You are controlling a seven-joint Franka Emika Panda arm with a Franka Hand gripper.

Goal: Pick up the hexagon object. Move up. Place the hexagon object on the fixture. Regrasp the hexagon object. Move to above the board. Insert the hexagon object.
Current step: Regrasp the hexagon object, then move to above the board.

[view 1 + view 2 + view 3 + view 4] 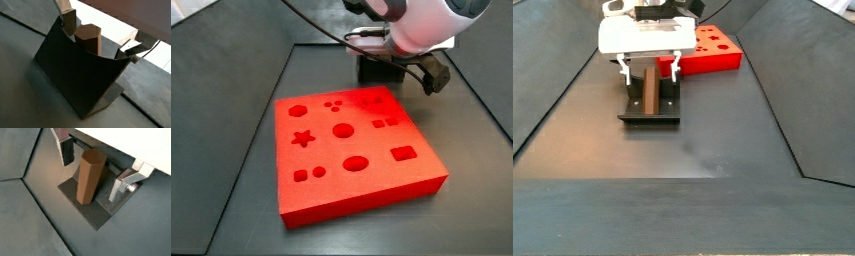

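The hexagon object (89, 177) rests on the fixture (649, 108), left of the board (714, 49). The gripper (99, 170) straddles it, fingers (67, 150) released. Centre both pads before closing to regrasp squarely.

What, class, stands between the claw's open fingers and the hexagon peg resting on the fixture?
Nothing visible. The claw straddles the hexagon peg on the fixture, only open gaps between either finger and the peg.

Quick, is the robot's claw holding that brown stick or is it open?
Gripper: open, over the fixture. Its fingers stand on either side of the hexagon object without touching it; the peg rests on the fixture.
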